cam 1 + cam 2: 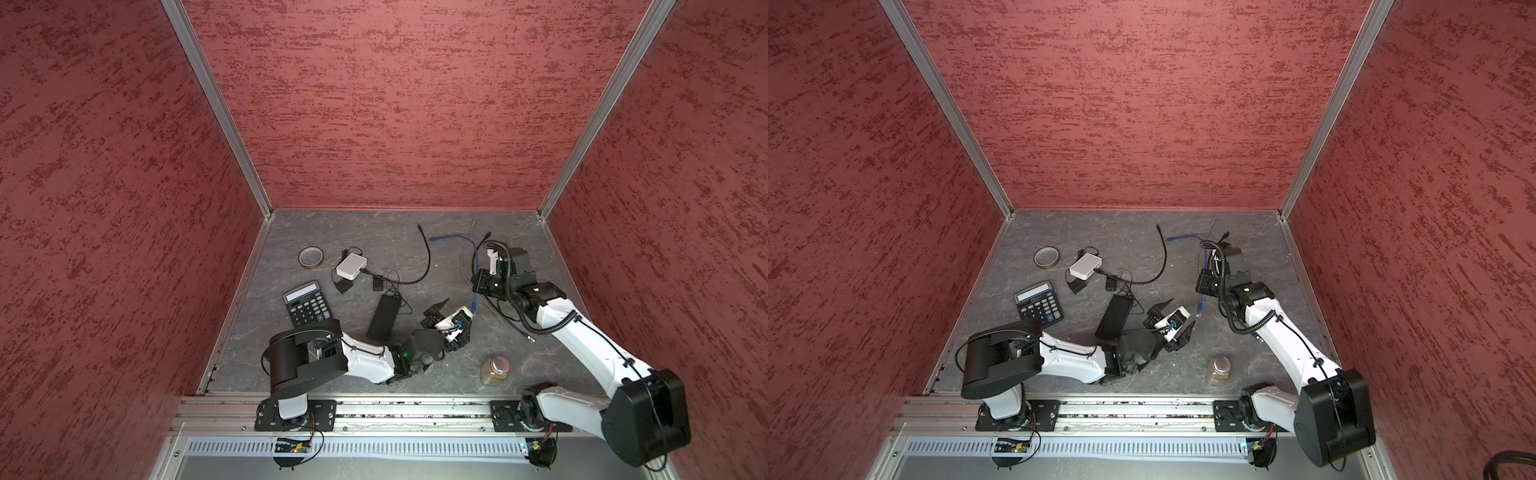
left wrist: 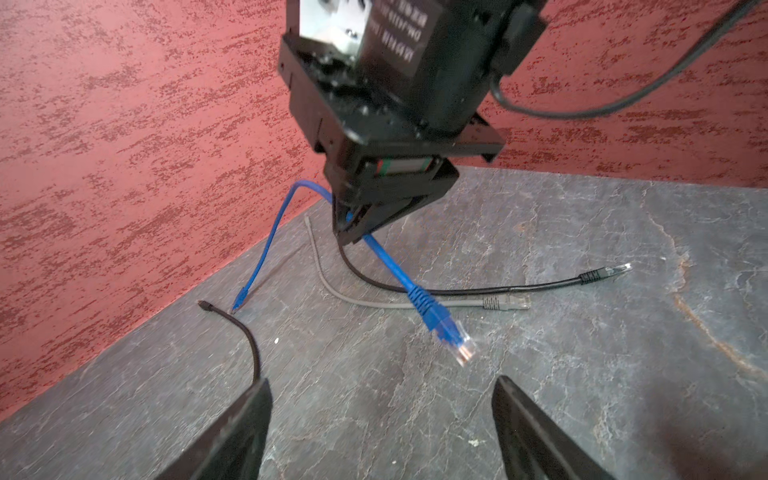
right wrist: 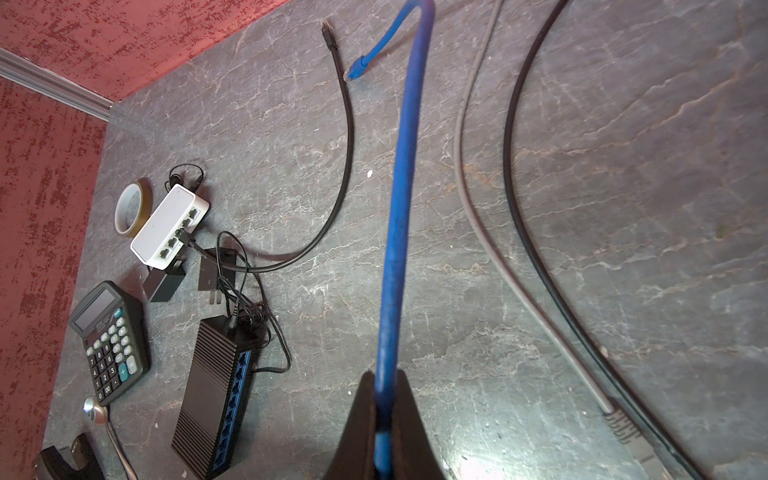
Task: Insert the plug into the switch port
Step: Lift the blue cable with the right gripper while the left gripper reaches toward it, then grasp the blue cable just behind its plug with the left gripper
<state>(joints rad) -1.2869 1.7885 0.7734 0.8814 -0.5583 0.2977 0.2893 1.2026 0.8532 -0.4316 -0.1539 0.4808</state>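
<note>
**One plug (image 2: 451,336) lifted, not yet inserted**

The blue cable (image 3: 399,208) is pinched between the jaws of the right gripper (image 3: 384,376), right of centre. The plug is hung from its end above the table (image 2: 582,374), near the left gripper (image 2: 382,382), whose jaws are spread wide. The black switch (image 3: 216,395) is laid flat further left, apart.

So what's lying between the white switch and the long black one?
Between the white switch and black switch, the right wrist view shows a black power adapter, a pronged adapter and tangled thin cord.
</note>
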